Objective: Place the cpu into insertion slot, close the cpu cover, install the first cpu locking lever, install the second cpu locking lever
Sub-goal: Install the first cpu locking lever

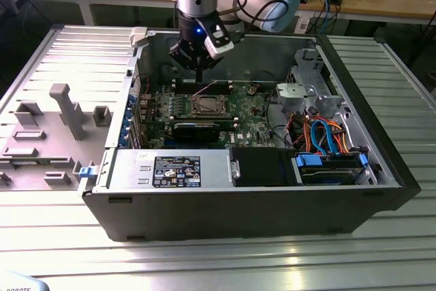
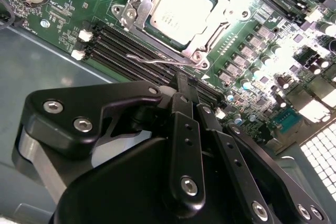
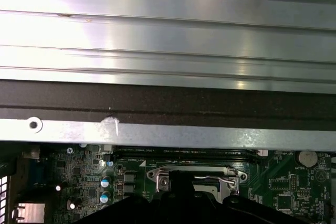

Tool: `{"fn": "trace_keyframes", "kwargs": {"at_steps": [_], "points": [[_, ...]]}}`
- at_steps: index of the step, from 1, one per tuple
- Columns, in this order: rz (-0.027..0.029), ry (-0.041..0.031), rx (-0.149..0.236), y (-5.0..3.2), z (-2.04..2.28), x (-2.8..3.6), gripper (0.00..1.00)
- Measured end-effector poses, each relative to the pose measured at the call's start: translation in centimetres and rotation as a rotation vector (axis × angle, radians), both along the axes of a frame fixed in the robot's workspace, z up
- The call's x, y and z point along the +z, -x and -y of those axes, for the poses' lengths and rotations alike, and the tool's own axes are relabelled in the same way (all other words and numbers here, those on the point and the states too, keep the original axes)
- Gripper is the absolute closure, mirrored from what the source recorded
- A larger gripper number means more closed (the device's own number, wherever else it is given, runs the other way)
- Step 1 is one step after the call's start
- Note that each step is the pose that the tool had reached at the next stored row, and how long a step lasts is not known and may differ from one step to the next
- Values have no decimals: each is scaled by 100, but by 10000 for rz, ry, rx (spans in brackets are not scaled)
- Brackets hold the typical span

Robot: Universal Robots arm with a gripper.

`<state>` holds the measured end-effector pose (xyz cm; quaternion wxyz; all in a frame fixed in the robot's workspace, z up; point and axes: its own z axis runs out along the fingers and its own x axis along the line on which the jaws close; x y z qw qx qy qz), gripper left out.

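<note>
My gripper (image 2: 188,88), fingers closed together and empty, hovers just beside the insertion slot (image 2: 176,17); the cpu (image 2: 181,10) sits seated under the lowered cpu cover (image 2: 210,38), with a thin locking lever (image 2: 163,62) lying between

A printed label on the case's silver panel

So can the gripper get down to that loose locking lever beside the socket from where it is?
Probably yes. The gripper hangs just above the locking lever, which stands off the green board beside the cpu cover. Nothing lies between them, and the case is open above.
</note>
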<state>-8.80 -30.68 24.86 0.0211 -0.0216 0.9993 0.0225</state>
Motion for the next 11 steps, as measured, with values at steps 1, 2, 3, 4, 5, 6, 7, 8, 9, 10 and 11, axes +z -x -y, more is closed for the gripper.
{"fn": "trace_keyframes", "kwargs": {"at_steps": [1, 2, 3, 4, 5, 6, 7, 8, 9, 10, 11], "points": [[-2, -15, -1, -12, 1, -4, 89], [-1, -27, 0, -21, 0, -8, 89], [0, -29, -1, -30, -1, -12, 89], [-1, -30, -2, -40, -1, -17, 89], [-2, -29, -2, -52, -2, -21, 89], [-2, -30, -1, -65, -2, -25, 89], [-1, -31, -2, -74, -2, -31, 89], [-1, -31, -2, -81, -3, -38, 89], [-2, -31, -1, -86, -6, -46, 89], [-1, -32, -1, -93, -11, -57, 89], [-2, -31, 0, -100, -14, -67, 89]]}}
